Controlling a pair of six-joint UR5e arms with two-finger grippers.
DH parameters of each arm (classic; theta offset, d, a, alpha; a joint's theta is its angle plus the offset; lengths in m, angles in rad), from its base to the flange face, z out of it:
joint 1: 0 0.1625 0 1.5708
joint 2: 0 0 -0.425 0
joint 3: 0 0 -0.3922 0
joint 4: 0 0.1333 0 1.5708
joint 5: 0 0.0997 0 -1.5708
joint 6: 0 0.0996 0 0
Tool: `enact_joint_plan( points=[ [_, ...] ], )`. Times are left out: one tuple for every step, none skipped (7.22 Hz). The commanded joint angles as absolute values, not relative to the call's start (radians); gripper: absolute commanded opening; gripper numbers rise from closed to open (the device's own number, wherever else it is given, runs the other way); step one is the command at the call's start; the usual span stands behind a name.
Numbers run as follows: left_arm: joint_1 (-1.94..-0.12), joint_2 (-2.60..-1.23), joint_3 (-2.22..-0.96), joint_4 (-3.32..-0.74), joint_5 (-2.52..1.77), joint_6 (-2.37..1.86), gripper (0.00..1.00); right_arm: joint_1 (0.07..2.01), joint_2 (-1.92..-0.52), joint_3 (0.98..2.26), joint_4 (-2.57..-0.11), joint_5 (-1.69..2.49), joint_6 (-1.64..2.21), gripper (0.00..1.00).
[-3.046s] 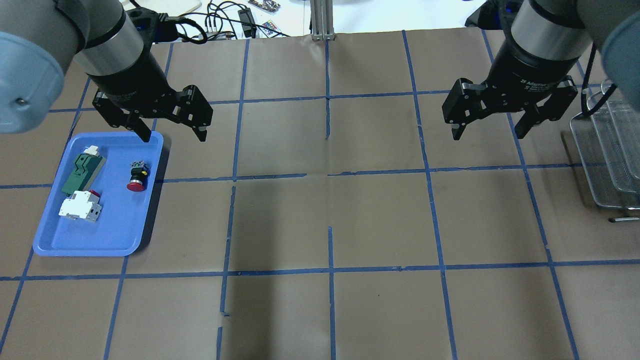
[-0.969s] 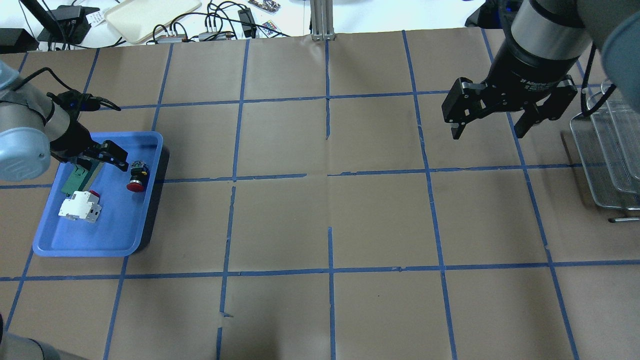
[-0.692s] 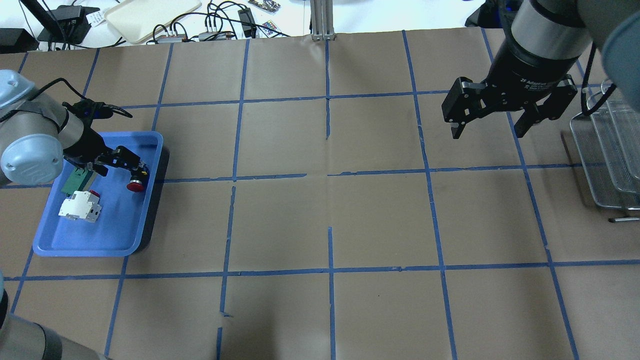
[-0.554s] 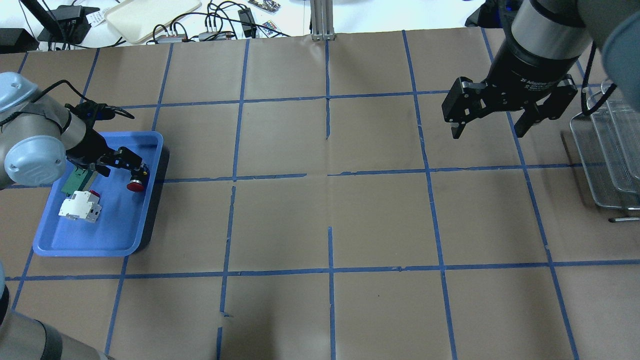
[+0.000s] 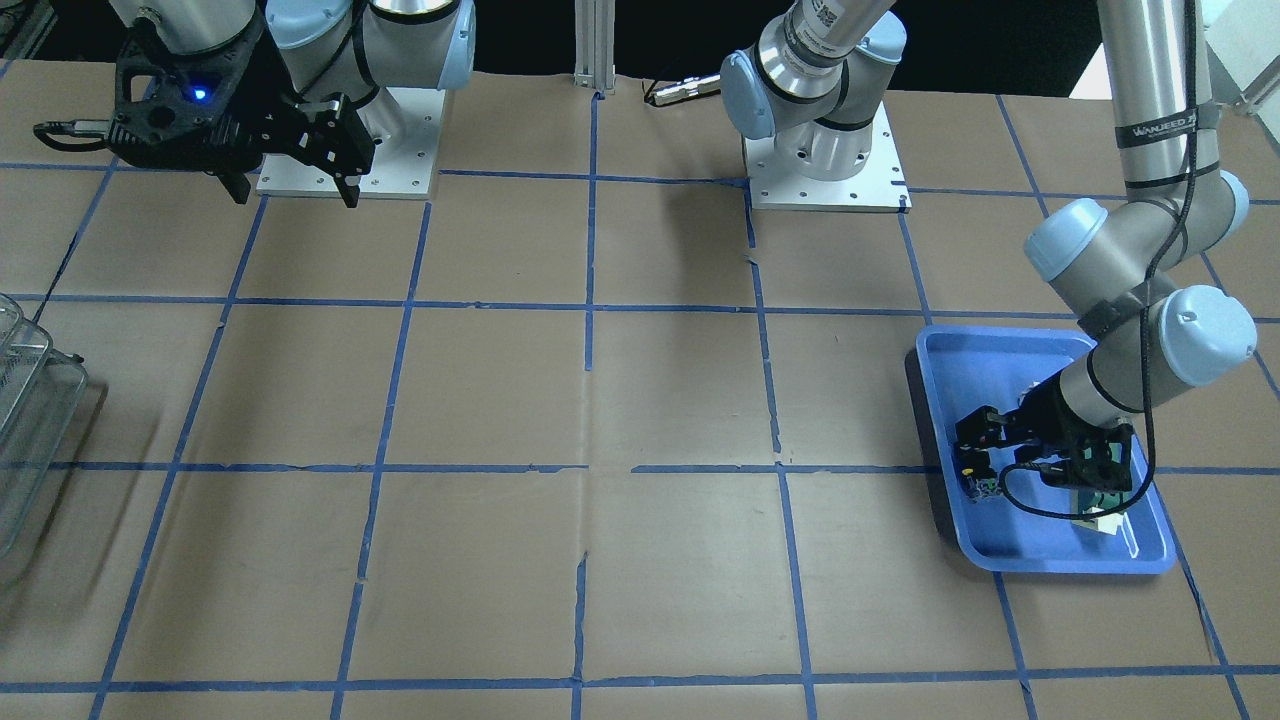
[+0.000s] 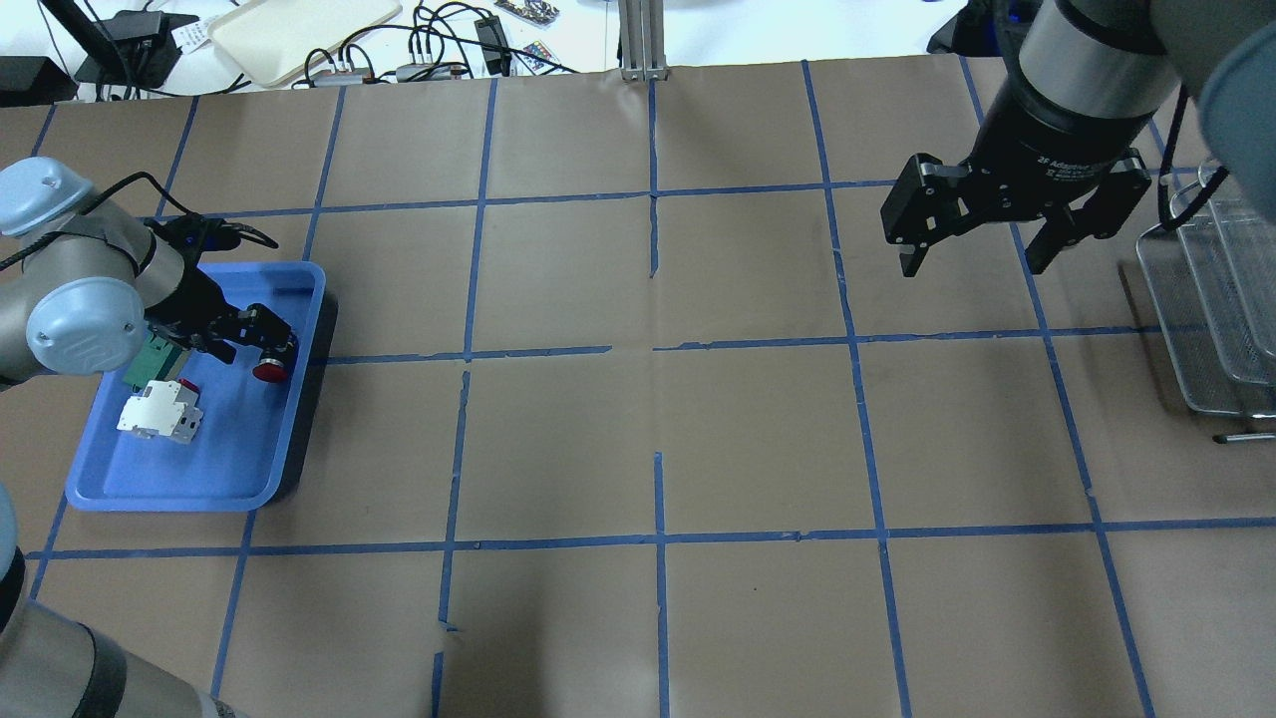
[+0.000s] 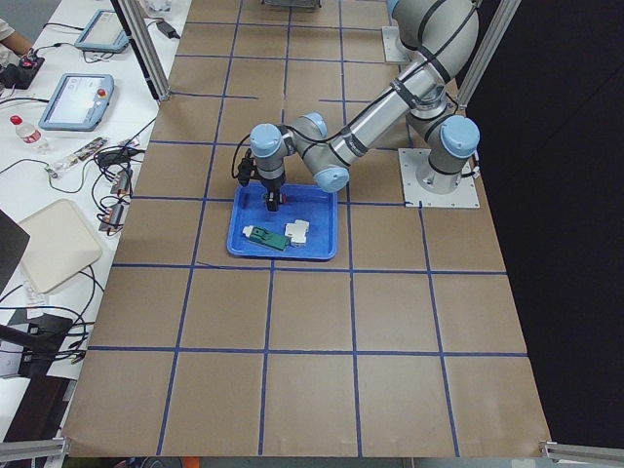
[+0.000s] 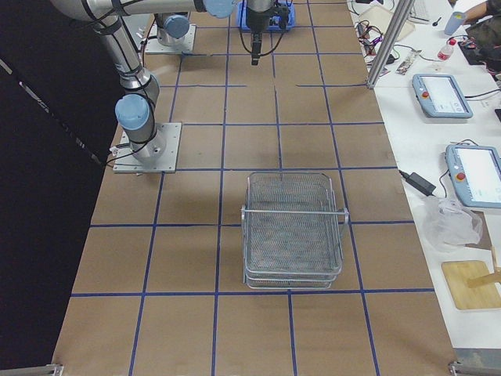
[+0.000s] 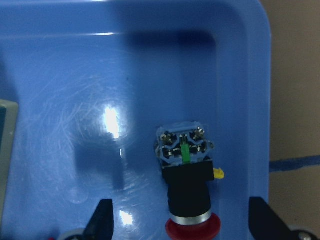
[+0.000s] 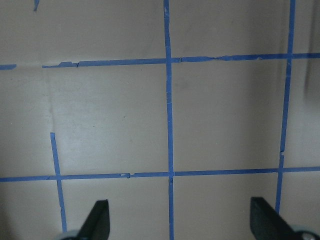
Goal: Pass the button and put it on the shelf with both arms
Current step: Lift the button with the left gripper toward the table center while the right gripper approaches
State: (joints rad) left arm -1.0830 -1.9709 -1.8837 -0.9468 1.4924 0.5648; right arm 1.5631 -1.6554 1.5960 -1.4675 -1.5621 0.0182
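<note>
Left hand point(image 9: 183, 222) straddles the button point(image 9: 186, 190), fingers point(image 9: 102, 222) wide apart.

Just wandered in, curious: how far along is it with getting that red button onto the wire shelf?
Nothing done: the button lies in the blue tray. In hand: the left gripper, open, straddles it. Remaining: grasp, pass to the open right gripper, place on the shelf.

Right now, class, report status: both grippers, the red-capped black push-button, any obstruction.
Left gripper open, straddling the red-capped black push-button lying in the blue plastic tray. Right gripper open, empty. Nothing in the way.
</note>
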Motion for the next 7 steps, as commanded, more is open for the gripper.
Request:
enact_joint_plan(
  points=[
    [-1.083, -1.985, -1.897, -0.946, 1.493, 0.565, 0.85, 1.562, -1.655, 1.595, -1.457, -1.560, 0.026, 1.00],
    [-1.083, -1.985, -1.904, -0.939, 1.493, 0.568, 0.76, 1.559, -1.655, 1.595, -1.457, -1.565, 0.020, 1.00],
    [-1.083, -1.985, -1.904, -0.930, 1.497, 0.575, 0.52, 1.563, -1.657, 1.595, -1.456, -1.566, 0.032, 1.00],
    [-1.083, -1.982, -1.902, -0.928, 1.512, 0.578, 0.33, 1.563, -1.655, 1.595, -1.457, -1.566, 0.034, 1.00],
    [-1.083, -1.982, -1.902, -0.928, 1.513, 0.580, 0.18, 1.559, -1.654, 1.595, -1.459, -1.560, 0.034, 1.00],
    [-1.083, -1.979, -1.899, -0.928, 1.513, 0.587, 0.05, 1.555, -1.652, 1.595, -1.462, -1.556, 0.035, 1.00],
    [-1.081, -1.961, -1.893, -0.930, 1.513, 0.638, 0.00, 1.554, -1.646, 1.594, -1.468, -1.552, 0.087, 1.00]
  ],
)
